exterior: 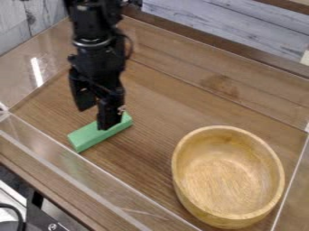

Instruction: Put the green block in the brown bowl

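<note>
The green block lies flat on the wooden table, left of centre, angled from front left to back right. My gripper points straight down just over the block's far end, open. One finger stands behind the block and the other finger is over its right end. Nothing is held. I cannot tell whether the fingers touch the block. The brown bowl, wide, shallow and wooden, sits empty at the front right, well apart from the gripper.
Clear acrylic walls ring the wooden tabletop along the front and the left side. A pale plank wall runs behind it. Bare wood lies between the block and the bowl.
</note>
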You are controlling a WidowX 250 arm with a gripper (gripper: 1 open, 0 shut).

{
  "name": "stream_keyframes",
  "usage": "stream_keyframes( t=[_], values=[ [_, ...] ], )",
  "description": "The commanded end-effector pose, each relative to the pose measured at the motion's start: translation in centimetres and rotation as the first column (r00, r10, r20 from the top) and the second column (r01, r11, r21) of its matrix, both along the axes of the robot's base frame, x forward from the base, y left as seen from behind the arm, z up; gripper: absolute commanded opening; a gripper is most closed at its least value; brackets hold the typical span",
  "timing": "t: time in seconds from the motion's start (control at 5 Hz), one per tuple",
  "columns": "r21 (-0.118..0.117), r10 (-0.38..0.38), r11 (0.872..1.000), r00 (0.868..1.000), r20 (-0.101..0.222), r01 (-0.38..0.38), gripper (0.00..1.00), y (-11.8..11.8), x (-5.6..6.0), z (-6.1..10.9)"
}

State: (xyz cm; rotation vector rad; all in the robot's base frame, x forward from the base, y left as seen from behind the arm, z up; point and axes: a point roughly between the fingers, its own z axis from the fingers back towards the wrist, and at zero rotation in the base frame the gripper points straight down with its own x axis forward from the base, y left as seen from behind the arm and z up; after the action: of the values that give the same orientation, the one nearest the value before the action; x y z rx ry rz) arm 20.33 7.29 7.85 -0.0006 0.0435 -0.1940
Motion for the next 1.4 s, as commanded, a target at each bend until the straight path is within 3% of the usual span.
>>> stream_keyframes(
  t=[0.0,0.6,1.2],
  values=[
    [0.015,-0.014,1.0,0.999,0.045,0.013,1.0,0.8,0.6,-0.4],
    [0.002,-0.018,1.0,0.999,0.044,0.018,1.0,1.7,1.3,-3.5],
    [-0.02,-0.011,1.0,0.999,0.051,0.012,1.0,1.6,1.6,-4.7]
  ],
)
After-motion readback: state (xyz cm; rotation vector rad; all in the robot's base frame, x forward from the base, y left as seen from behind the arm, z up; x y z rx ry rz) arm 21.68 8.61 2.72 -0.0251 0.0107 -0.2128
